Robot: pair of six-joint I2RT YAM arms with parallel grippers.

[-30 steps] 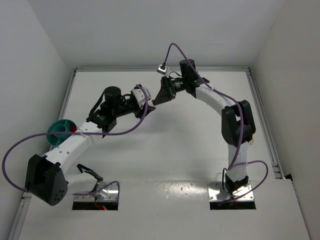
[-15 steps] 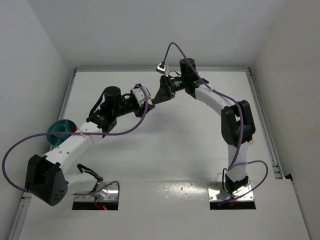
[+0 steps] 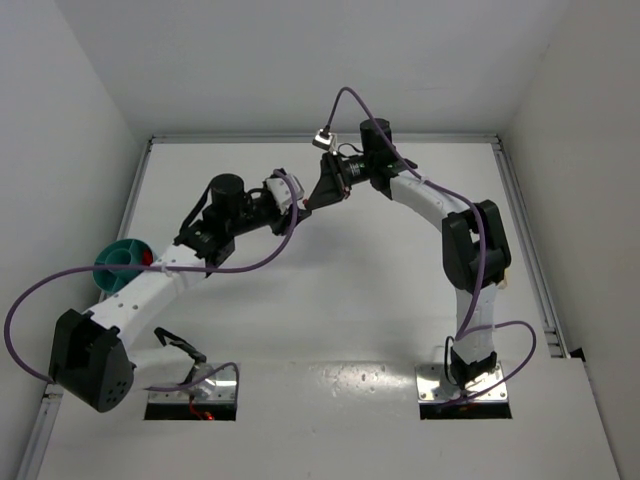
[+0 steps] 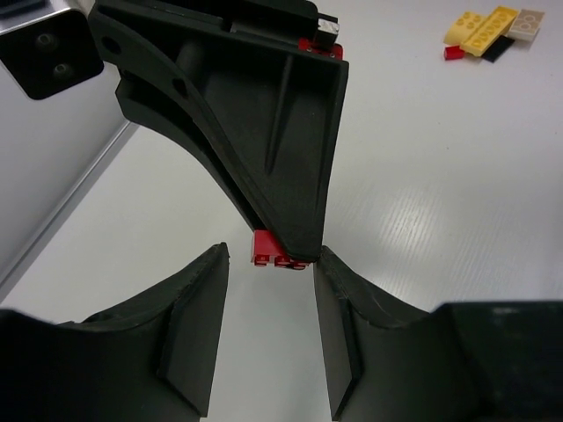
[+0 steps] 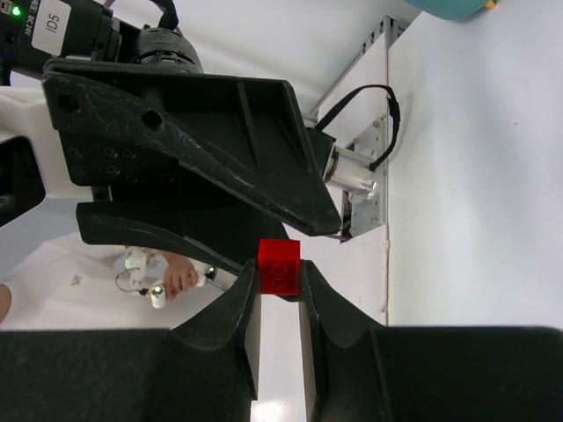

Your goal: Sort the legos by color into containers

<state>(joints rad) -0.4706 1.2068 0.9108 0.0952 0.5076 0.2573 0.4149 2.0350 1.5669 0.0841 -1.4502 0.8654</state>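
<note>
A red lego [image 5: 280,259] is pinched between the fingertips of my right gripper [image 5: 281,280], which is shut on it. In the left wrist view the same red lego [image 4: 266,246] hangs from the right gripper's black tip, between my left gripper's fingertips. The left jaws stand apart with the red lego between them. From above, the left gripper [image 3: 298,208] and right gripper [image 3: 316,196] meet tip to tip over the table's back middle. The teal container [image 3: 122,258] sits at the far left, partly under the left arm.
A small heap of loose legos [image 4: 493,31], yellow, pale and red, lies on the white table beyond the left gripper. The teal bowl's edge [image 5: 453,7] shows at the top of the right wrist view. White walls enclose the table on the left, back and right.
Both arms stay almost where they were, grippers tip to tip. The left wrist has crept very slightly toward the right gripper.
</note>
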